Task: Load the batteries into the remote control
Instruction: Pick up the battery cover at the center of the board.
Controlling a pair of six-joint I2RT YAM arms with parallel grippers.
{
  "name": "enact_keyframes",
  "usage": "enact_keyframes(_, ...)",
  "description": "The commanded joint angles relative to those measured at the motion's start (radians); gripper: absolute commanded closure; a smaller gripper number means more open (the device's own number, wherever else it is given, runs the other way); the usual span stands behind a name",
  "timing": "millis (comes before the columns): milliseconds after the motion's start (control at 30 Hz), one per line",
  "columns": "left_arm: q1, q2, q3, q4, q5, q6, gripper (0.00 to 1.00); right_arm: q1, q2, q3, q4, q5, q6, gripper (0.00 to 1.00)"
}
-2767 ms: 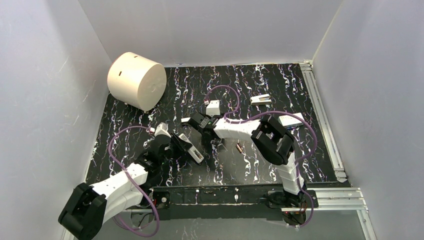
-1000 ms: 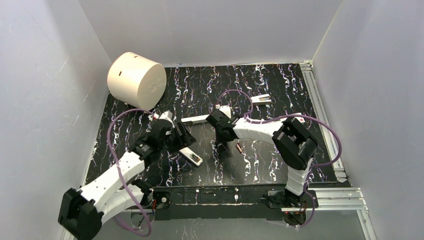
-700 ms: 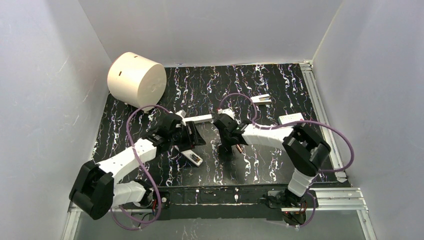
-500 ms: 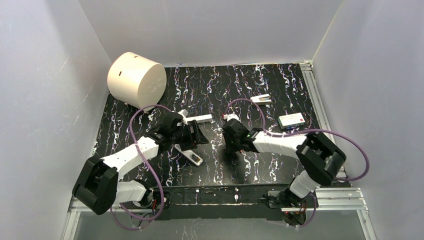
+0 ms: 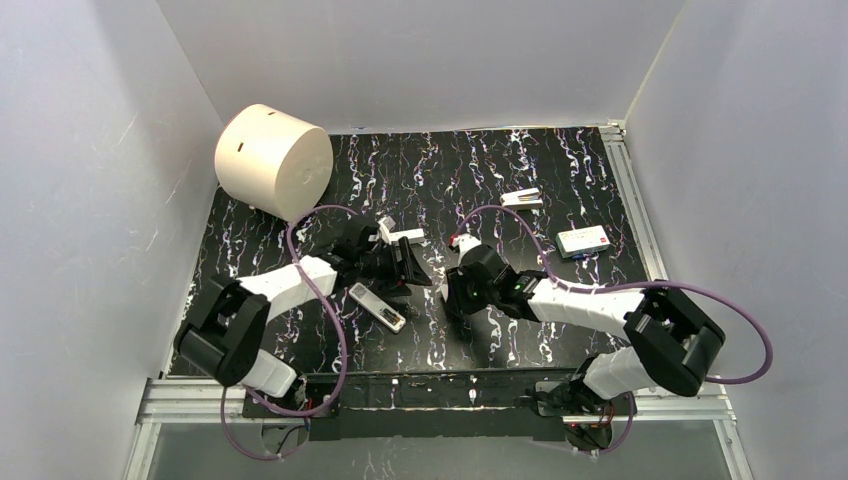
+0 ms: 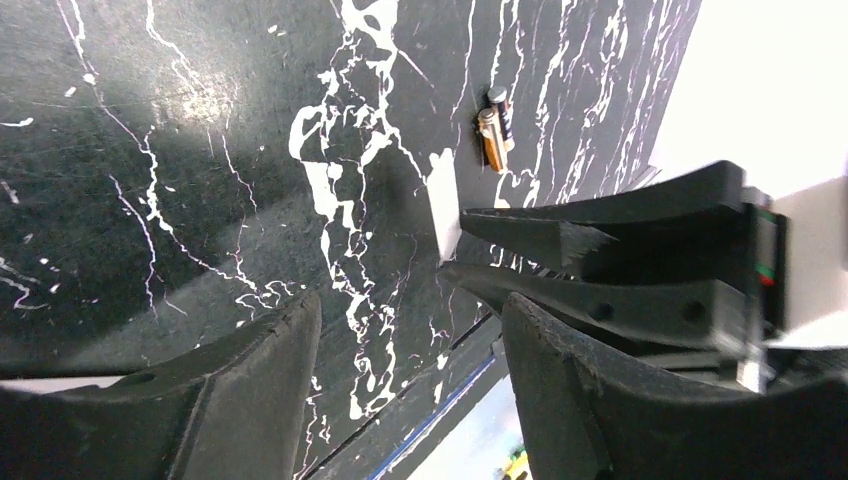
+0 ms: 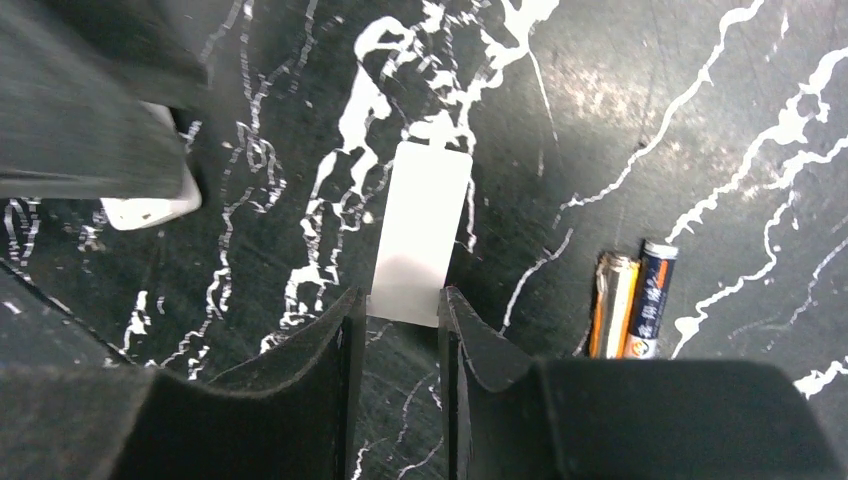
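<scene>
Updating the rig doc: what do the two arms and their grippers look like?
The left arm and right arm match: white tubular links with bulky black joint housings. A loose purple cable loops along each. The left gripper and right gripper are black, each with two tapered wedge fingers. A white block behind the right one's fingers carries a small red and green mark.

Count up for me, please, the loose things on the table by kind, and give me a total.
batteries: 2
remote control: 1
white strip: 1
small white plate: 1
white box with a red mark: 1
small white piece at the back: 1
cream drum: 1
Total: 8
</scene>
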Motion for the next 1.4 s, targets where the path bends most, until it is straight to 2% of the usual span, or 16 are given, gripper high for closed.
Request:
enact_keyframes(0,-0.005,0.059,0.046,0.022,0.101,-0.007,0.36,0.005,-0.040,-0.007,0.086,-0.070,-0.026,0.69)
enact_keyframes(167,-0.012,0.134,0.091,0.023,0.174,-0.026,0.37,0.008,-0.055,-0.009,0.112,-0.115,-0.038,0.69)
enact_keyframes(367,-0.013,0.169,0.090,0.053,0.196,-0.061,0.39,0.010,-0.065,-0.006,0.121,-0.144,-0.039,0.69)
enact_keyframes(633,-0.019,0.216,0.068,0.177,0.269,-0.153,0.68,0.009,-0.053,0.007,0.135,-0.148,-0.002,0.69)
enact_keyframes(733,-0.020,0.217,0.054,0.186,0.276,-0.159,0.75,0.010,-0.049,0.012,0.141,-0.145,0.004,0.69)
enact_keyframes(900,-0.020,0.207,0.045,0.192,0.277,-0.156,0.97,0.009,-0.039,0.018,0.147,-0.139,0.011,0.69)
enact_keyframes(933,-0.020,0.207,0.047,0.194,0.279,-0.150,1.00,0.009,-0.039,0.018,0.147,-0.138,0.012,0.69)
enact_keyframes(1033,-0.020,0.195,0.047,0.202,0.278,-0.120,1.00,0.010,-0.046,0.016,0.146,-0.135,0.020,0.68)
enact_keyframes(1100,-0.020,0.176,0.047,0.204,0.268,-0.087,1.00,0.010,-0.062,0.017,0.129,-0.116,0.030,0.60)
enact_keyframes(1200,-0.016,0.124,0.047,0.206,0.237,-0.032,1.00,0.010,-0.122,0.002,0.130,-0.107,0.066,0.31)
enact_keyframes(1233,-0.014,0.103,0.048,0.207,0.226,-0.017,1.00,0.010,-0.156,-0.008,0.142,-0.095,0.094,0.25)
enact_keyframes(1300,-0.009,0.056,0.051,0.224,0.214,-0.001,1.00,0.007,-0.225,-0.034,0.176,-0.073,0.162,0.17)
enact_keyframes(1367,0.001,0.015,0.057,0.245,0.208,-0.003,1.00,0.004,-0.300,-0.063,0.206,-0.001,0.251,0.15)
